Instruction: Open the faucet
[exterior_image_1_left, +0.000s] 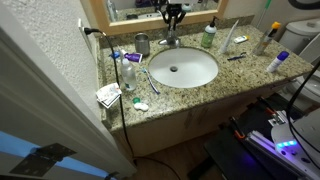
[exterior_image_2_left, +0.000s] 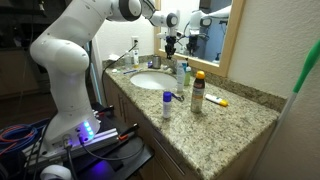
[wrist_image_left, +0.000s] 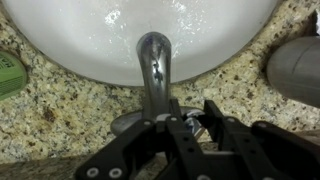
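Observation:
The faucet is a small silvery tap at the back rim of the white oval basin. In the wrist view its curved spout reaches out over the basin. My gripper sits right over the faucet's top. Its two black fingers are close together on either side of the shiny lever handle. In both exterior views the gripper hangs down from above onto the faucet. The lever is mostly hidden by the fingers.
On the granite counter a metal cup stands on one side of the faucet. A green bottle stands on the other. Further bottles stand nearby, and the mirror rises close behind.

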